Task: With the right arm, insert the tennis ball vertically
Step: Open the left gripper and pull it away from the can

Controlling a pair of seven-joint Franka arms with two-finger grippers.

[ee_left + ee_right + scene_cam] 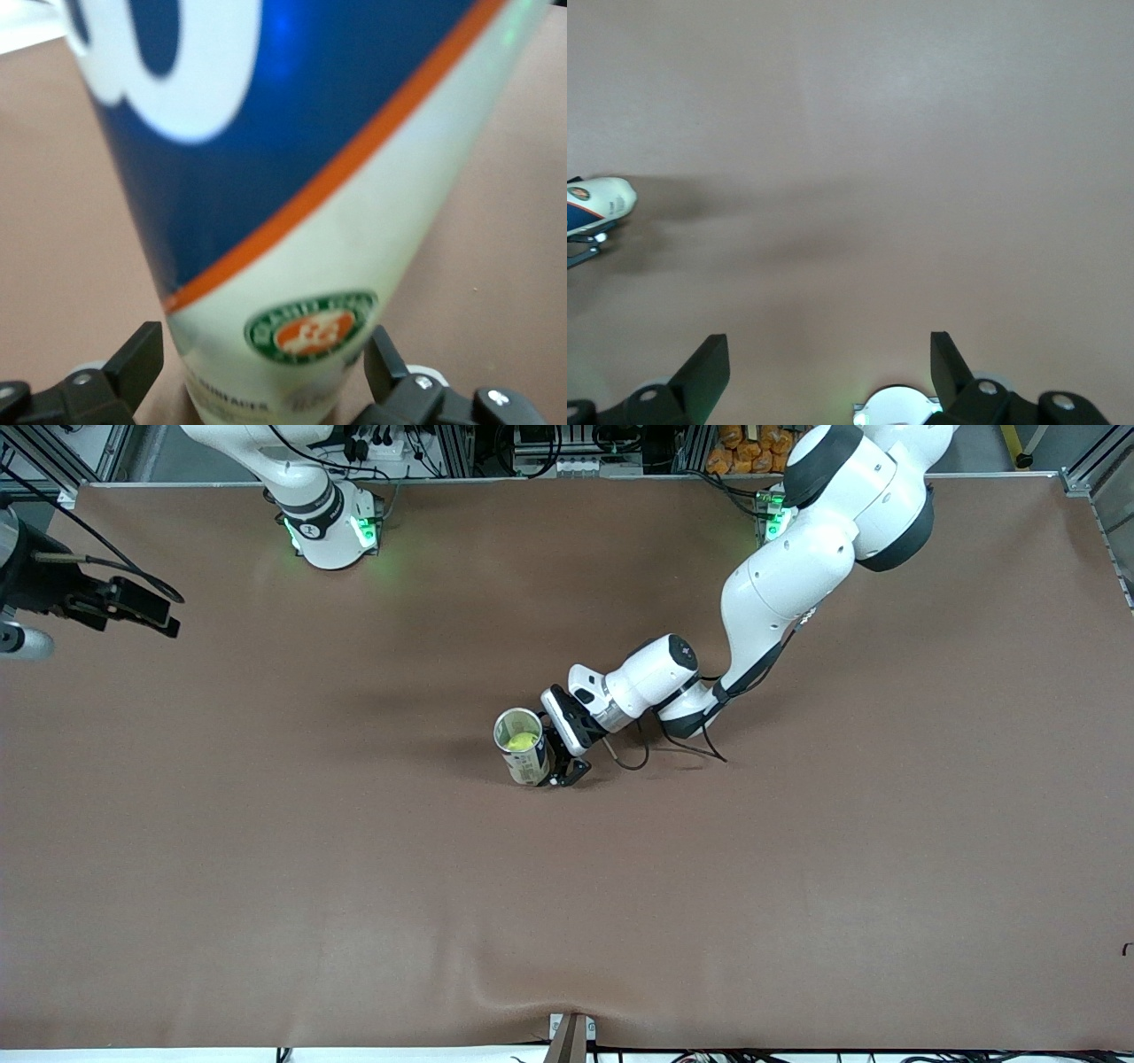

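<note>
A tall can [530, 766] with a blue, white and orange label stands upright near the table's middle, its top uncovered. A yellow-green tennis ball [523, 740] sits inside it. My left gripper [560, 758] is low at the can's base, open, one finger on each side with a small gap. In the left wrist view the can [292, 221] fills the frame between the left gripper's [264, 335] fingers. My right gripper [166, 615] hangs over the right arm's end of the table, open and holding nothing. In the right wrist view the right gripper [829, 343] frames bare table, with the can [598, 202] small at the edge.
The brown table [797, 868] spreads wide around the can. A black cable [675, 749] loops on the table under the left arm's wrist. The right arm's base [332, 536] glows green at the back. A clamp [571, 1036] sits at the table's near edge.
</note>
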